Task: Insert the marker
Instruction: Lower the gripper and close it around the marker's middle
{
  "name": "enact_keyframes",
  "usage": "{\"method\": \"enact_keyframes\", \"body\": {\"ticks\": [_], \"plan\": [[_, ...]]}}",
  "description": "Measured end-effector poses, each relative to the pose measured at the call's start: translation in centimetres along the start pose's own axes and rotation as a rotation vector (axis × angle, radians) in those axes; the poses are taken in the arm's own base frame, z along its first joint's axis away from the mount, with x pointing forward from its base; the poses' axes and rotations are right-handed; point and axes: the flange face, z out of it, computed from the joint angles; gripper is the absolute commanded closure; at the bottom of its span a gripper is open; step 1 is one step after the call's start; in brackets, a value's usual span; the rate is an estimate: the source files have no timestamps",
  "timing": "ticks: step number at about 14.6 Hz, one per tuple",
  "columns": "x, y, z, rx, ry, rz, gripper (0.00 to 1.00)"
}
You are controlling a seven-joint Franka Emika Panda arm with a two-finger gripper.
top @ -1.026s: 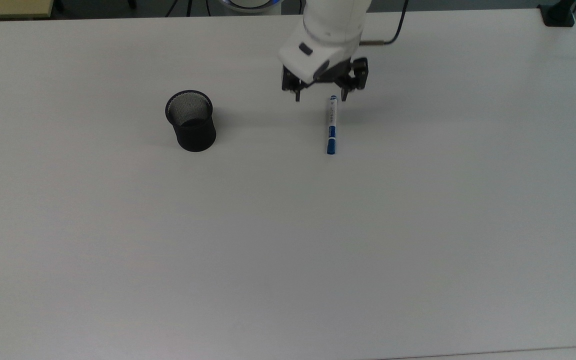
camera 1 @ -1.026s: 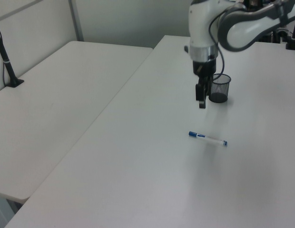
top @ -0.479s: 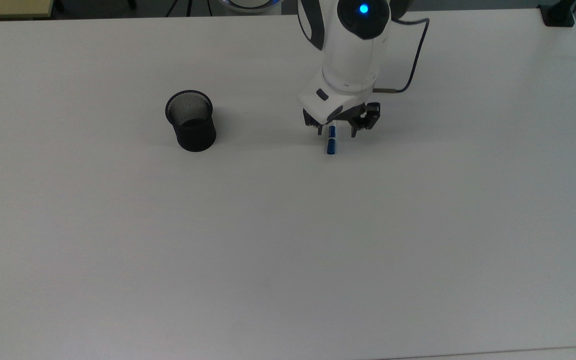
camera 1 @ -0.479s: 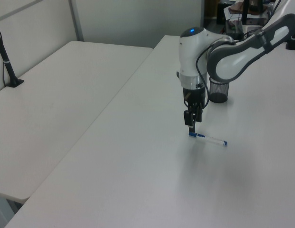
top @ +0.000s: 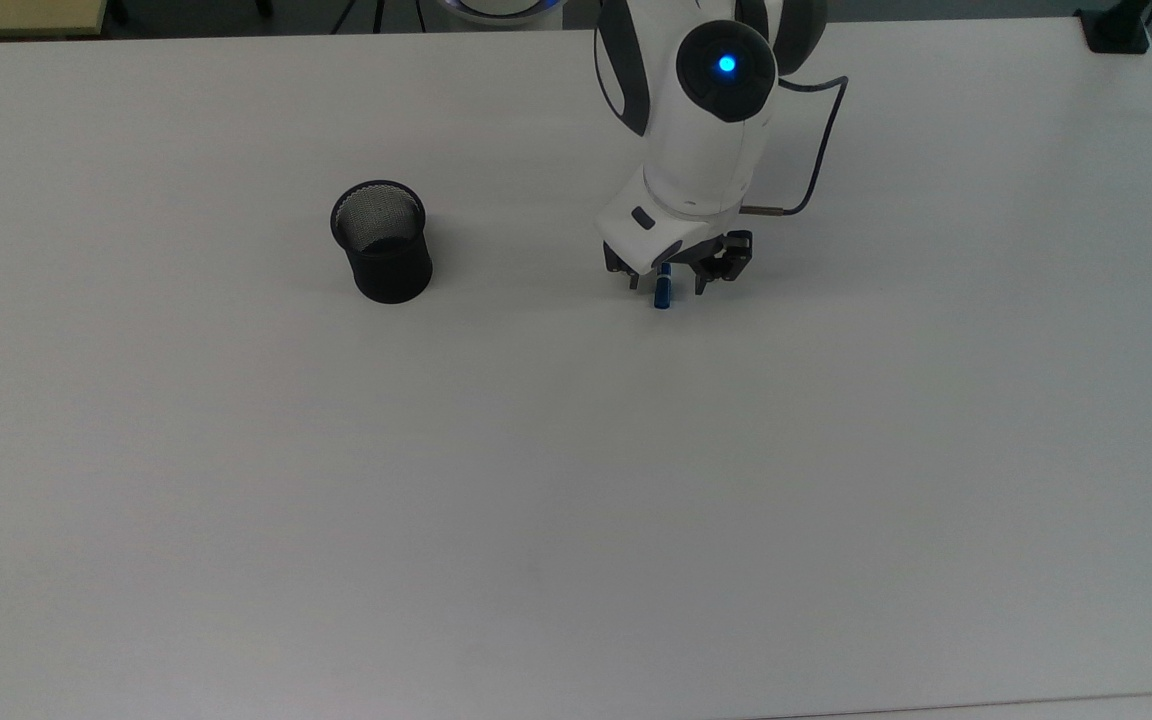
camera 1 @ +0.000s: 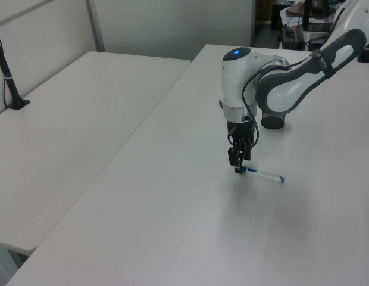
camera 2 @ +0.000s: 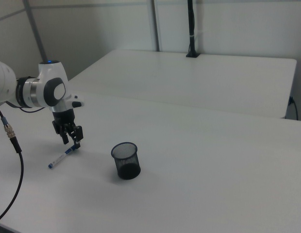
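The marker (top: 662,291) lies flat on the white table (top: 576,500); in the top view the arm covers most of it and its blue end sticks out below the wrist. In the left view its white barrel (camera 1: 265,175) runs to the right of my gripper (camera 1: 238,170). My gripper (top: 667,285) is low over the marker's blue end, open, with one finger on each side. In the right view my gripper (camera 2: 74,144) sits over the marker's (camera 2: 60,158) upper end. The black mesh cup (top: 382,241) stands upright and apart, toward the top view's left.
A dark cable (top: 816,170) loops off the wrist. A second white table (camera 1: 65,119) adjoins this one, with a black clamped post (camera 1: 9,77) on it. Another black clamp (top: 1116,30) sits at the top view's upper right corner.
My arm has come down from the far side of the table onto the marker; the open fingers now straddle its blue end. The marker and the cup have not moved.
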Motion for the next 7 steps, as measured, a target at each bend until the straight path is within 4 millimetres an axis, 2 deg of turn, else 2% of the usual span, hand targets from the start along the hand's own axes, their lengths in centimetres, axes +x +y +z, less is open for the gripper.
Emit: {"method": "enact_keyframes", "body": {"ticks": [2,3,4,5,7], "plan": [[0.0,0.0,0.4,-0.012,-0.001,-0.003,0.30],[0.1,0.1,0.8,-0.019,-0.005,-0.006,0.35],[0.1,0.1,1.2,-0.024,-0.009,-0.008,0.44],[0.2,0.0,1.6,-0.025,-0.008,-0.010,0.48],[0.5,-0.1,1.7,-0.017,0.011,-0.005,0.81]]}}
